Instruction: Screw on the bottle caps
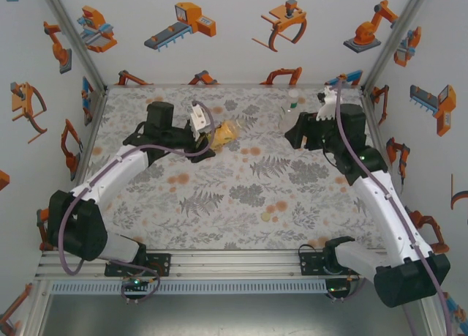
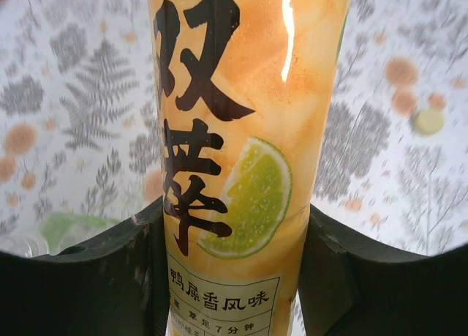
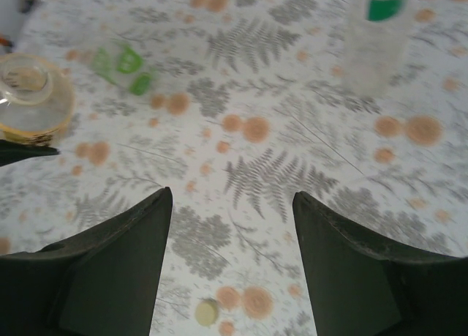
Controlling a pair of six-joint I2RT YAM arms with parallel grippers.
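My left gripper is shut on the yellow-labelled amber bottle, whose lime-printed label sits between both fingers. The same bottle is held above the table at the back left; its open, capless mouth faces my right wrist camera. My right gripper hovers open over the table with nothing in it. A pale yellow-green cap lies on the cloth below its fingers. The same pale cap lies beyond the amber bottle. The white cap is out of view.
The short green-tinted bottle lies on its side past the amber one. The slim clear bottle stands upright at the back, close beside my right gripper. A fern-patterned cloth covers the table inside white walls.
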